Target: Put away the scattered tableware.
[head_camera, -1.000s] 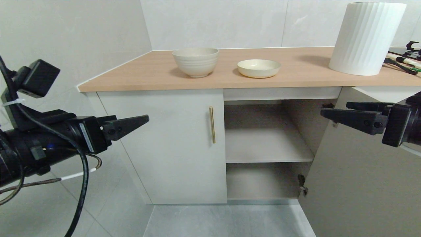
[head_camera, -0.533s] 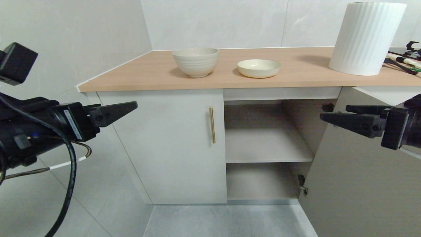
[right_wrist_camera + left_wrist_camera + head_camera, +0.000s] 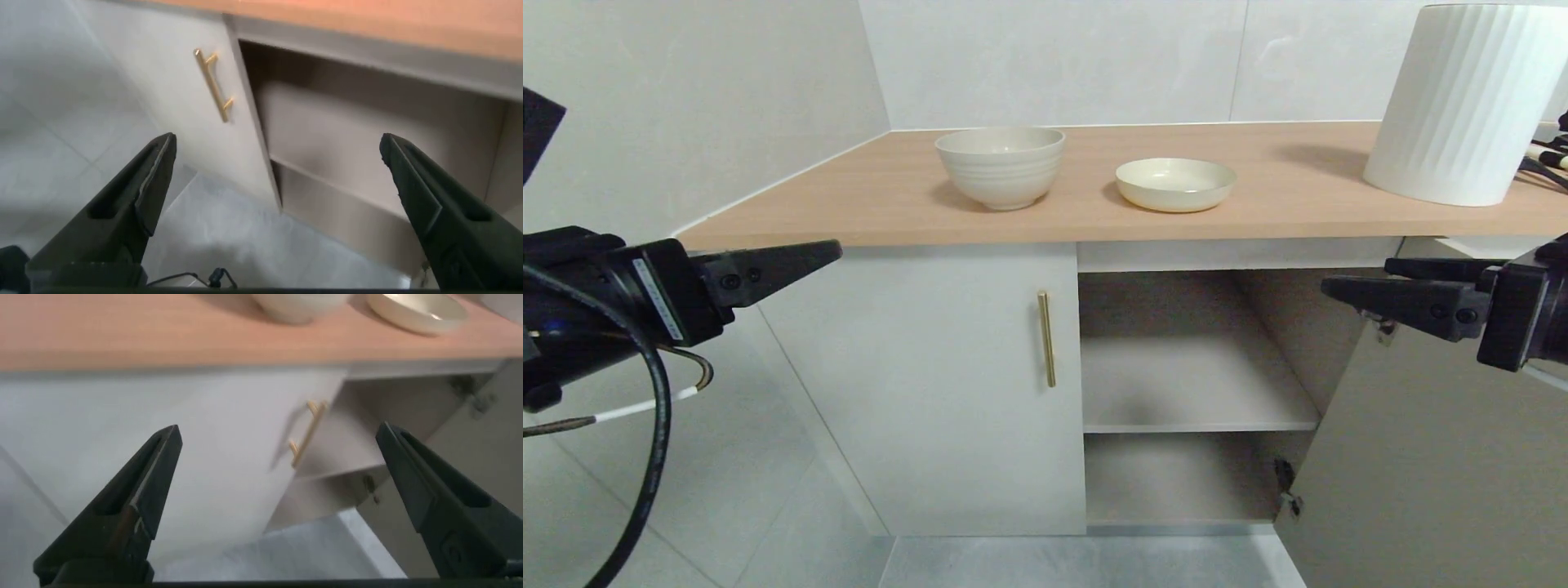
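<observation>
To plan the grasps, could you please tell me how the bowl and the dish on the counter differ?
The bowl is deep with a ribbed wall; the dish is low and smooth. The bowl looks greyish white, the dish creamier. Both stand upright on the wooden counter, apart.

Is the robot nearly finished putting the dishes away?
Not nearly. Done: the cupboard door is open, showing a bare shelf. In hand: nothing; the left gripper and right gripper are both open and empty, in front of the cupboard. Left: the bowl and the shallow dish sit on the counter, neither put inside yet.
</observation>
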You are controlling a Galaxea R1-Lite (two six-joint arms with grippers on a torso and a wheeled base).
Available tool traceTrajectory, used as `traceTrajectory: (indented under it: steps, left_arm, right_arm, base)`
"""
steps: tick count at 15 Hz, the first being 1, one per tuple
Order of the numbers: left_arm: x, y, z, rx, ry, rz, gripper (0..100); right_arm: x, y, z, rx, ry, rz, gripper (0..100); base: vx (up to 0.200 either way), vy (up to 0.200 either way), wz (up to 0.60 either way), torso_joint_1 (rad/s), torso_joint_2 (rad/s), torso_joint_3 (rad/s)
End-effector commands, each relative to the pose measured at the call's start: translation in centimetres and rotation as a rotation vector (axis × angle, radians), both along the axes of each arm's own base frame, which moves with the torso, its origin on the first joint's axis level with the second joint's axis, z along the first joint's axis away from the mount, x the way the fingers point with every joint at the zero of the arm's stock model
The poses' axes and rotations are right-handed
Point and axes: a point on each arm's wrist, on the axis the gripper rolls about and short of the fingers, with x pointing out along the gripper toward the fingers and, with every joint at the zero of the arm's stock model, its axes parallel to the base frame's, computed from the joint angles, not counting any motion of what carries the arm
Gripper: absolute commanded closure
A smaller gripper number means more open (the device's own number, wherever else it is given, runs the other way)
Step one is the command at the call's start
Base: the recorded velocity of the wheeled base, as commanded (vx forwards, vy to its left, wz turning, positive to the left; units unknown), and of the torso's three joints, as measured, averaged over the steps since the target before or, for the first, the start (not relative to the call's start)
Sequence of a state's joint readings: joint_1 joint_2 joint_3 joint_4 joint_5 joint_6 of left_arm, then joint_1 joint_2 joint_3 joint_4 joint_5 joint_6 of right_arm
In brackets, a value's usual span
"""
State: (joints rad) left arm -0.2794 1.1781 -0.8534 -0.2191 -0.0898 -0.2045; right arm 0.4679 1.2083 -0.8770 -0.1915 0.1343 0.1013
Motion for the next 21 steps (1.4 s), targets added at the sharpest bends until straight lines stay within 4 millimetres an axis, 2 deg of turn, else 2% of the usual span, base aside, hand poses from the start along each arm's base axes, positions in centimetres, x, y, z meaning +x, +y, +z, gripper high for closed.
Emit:
traceTrajectory:
  steps: [1, 5, 10, 14, 21]
  left_arm:
    - [-0.3, 0.1, 0.4, -0.006, -0.019, 0.001, 0]
    - [-0.8, 0.2, 0.8, -0.013, -0.041, -0.002, 0]
    - [-0.4, 0.1, 0.5, -0.008, -0.023, -0.003, 0]
    - [-0.1, 0.0, 0.2, -0.004, -0.006, -0.010, 0]
    - [0.4, -0.3, -0.2, -0.003, 0.016, -0.043, 0]
  right_arm:
    - [-0.5, -0.2, -0.2, 0.005, -0.004, 0.007, 0]
    - [-1.1, -0.5, -0.2, 0.021, -0.050, 0.007, 0]
    - [-0.7, -0.3, -0.6, 0.009, -0.037, 0.006, 0]
    - [-0.5, -0.3, -0.7, 0.007, -0.032, 0.006, 0]
    - [-0.1, 0.0, -1.1, -0.004, -0.014, 0.008, 0]
  base:
    - [0.000, 0.000, 0.00, 0.000, 0.00, 0.000]
    - [0.000, 0.000, 0.00, 0.000, 0.00, 0.000]
    - [0.000, 0.000, 0.00, 0.005, -0.02, -0.013]
    - [0.000, 0.000, 0.00, 0.079, -0.24, -0.273]
    - [0.000, 0.000, 0.00, 0.148, -0.51, -0.307]
